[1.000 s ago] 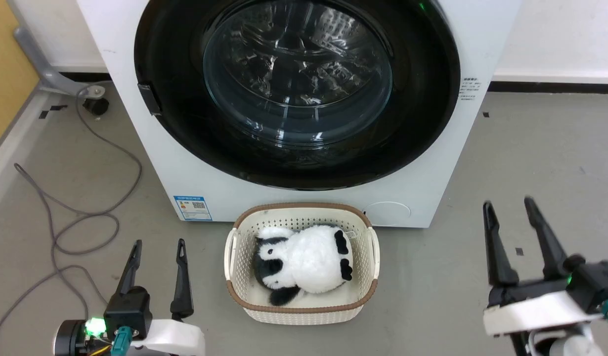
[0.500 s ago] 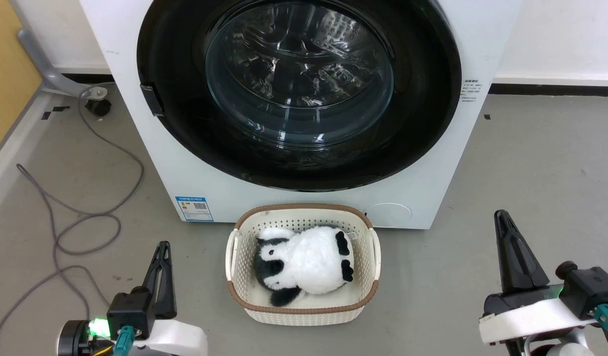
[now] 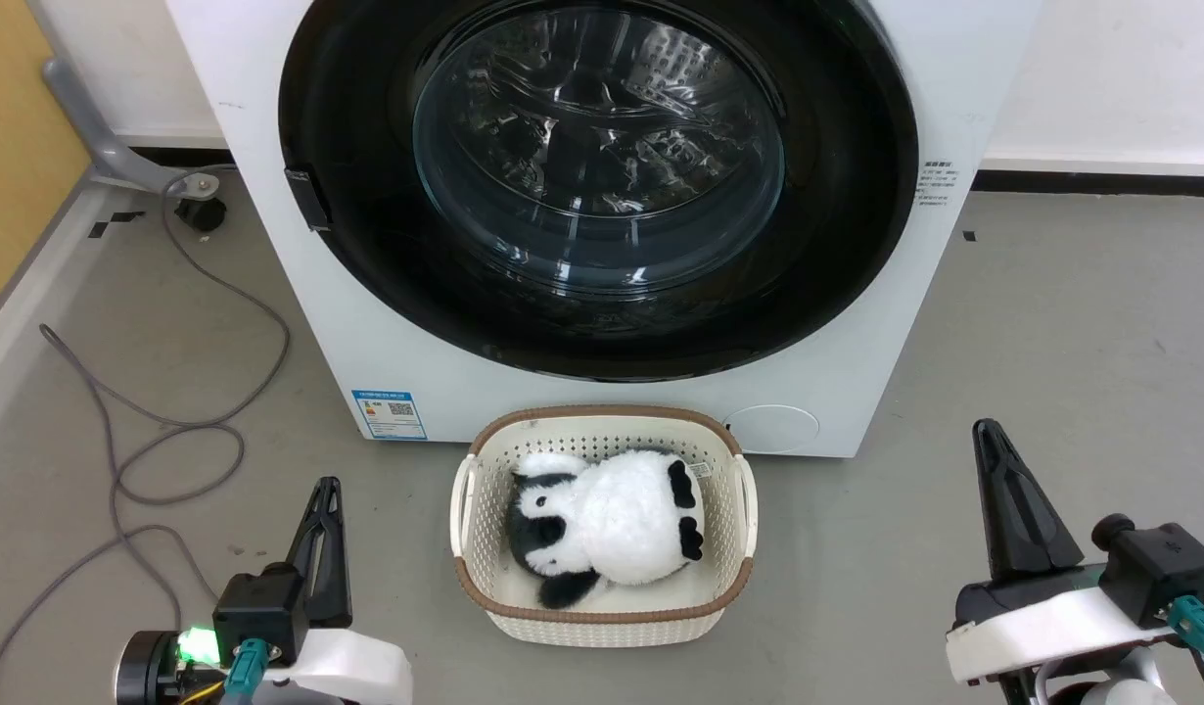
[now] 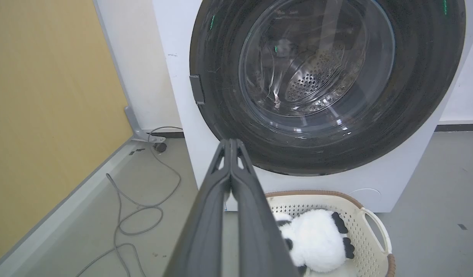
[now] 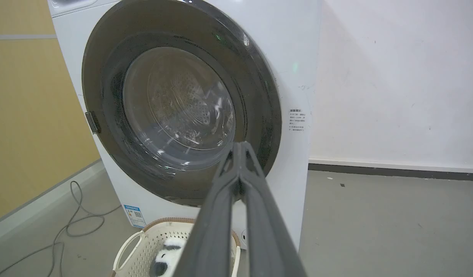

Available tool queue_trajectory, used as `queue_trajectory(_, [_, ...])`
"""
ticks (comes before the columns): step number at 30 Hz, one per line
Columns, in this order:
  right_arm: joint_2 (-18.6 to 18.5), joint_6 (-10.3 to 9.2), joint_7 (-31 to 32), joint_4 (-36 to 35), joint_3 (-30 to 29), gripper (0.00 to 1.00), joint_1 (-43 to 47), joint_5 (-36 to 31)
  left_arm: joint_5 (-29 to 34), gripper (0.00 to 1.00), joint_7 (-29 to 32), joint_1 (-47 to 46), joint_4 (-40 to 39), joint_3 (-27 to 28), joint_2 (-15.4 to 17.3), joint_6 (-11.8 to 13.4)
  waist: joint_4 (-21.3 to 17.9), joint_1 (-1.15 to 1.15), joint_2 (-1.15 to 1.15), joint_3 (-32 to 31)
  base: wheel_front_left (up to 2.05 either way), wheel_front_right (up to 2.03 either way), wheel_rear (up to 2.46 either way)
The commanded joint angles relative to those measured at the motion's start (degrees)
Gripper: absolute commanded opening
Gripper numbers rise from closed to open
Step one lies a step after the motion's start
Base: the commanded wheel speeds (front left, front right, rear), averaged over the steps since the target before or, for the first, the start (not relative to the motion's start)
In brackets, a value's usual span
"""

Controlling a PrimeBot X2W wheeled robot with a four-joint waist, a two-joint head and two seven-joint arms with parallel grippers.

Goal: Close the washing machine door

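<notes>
Newly closed since a second ago, left end effector (image 3: 325, 490) and right end effector (image 3: 985, 431) hold nothing.

black tapered fingers (image 3: 324, 558), white wrists (image 3: 352, 668), teal connectors (image 3: 240, 672).

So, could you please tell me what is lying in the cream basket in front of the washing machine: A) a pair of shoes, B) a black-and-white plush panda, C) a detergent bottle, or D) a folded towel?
B: a black-and-white plush panda lies in the basket, which stands on the floor just in front of the washing machine.
</notes>
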Motion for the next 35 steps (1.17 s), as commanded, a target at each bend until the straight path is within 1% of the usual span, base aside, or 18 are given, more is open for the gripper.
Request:
queue_trajectory(1, [0.07, -0.01, 0.45, -0.41, 0.07, 0.0, 0.59, -0.55, 0.12, 0.0, 0.25, 0.11, -0.31, 0.13, -0.12, -0.2, 0.02, 0.01, 0.0, -0.02, 0.0, 0.0, 0.0])
queue_trajectory(35, [0.18, -0.02, 4.76, -1.29, 0.29, 0.0, 1.54, -3.02, 0.28, 0.0, 4.46, 0.28, -2.2, 0.39, -0.59, -1.55, 0.86, 0.01, 0.0, -0.65, 0.0, 0.0, 0.0])
